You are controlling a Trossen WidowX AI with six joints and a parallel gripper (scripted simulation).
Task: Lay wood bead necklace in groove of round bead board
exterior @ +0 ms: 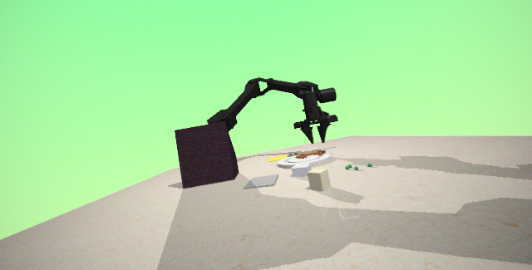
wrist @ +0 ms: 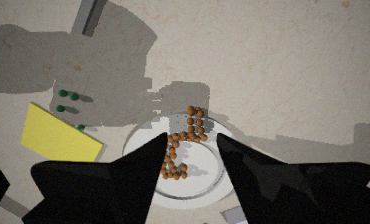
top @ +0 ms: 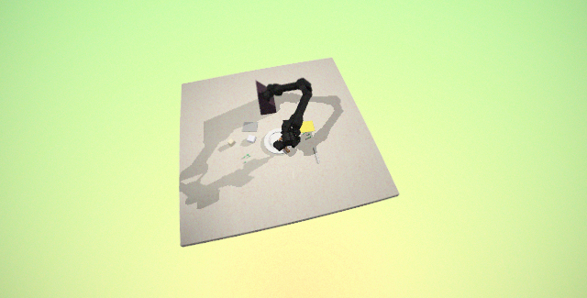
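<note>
The round white bead board (top: 267, 145) (exterior: 286, 164) (wrist: 193, 203) lies flat, with a ring groove in its top. The brown wood bead necklace (top: 286, 150) (exterior: 311, 154) (wrist: 173, 155) lies bunched on it in a bent, doubled strand. In the wrist view one end reaches the board's top edge, the middle runs left, and the other end lies inside the ring near the left finger. The left finger may hide some beads. My gripper (exterior: 317, 142) (wrist: 192, 136) is open, partly spread and empty, above the board and necklace. Its fingertips are hidden in the top view.
A yellow square (top: 307, 126) (exterior: 278, 159) (wrist: 61, 135) and small green beads (wrist: 62, 93) lie beside the board. A grey bar (top: 316, 156) (wrist: 88, 17) lies farther out. A white block (top: 251, 138) (exterior: 301, 170), beige block (top: 231, 142) (exterior: 319, 179) and flat grey square (top: 249, 126) (exterior: 262, 181) stand opposite.
</note>
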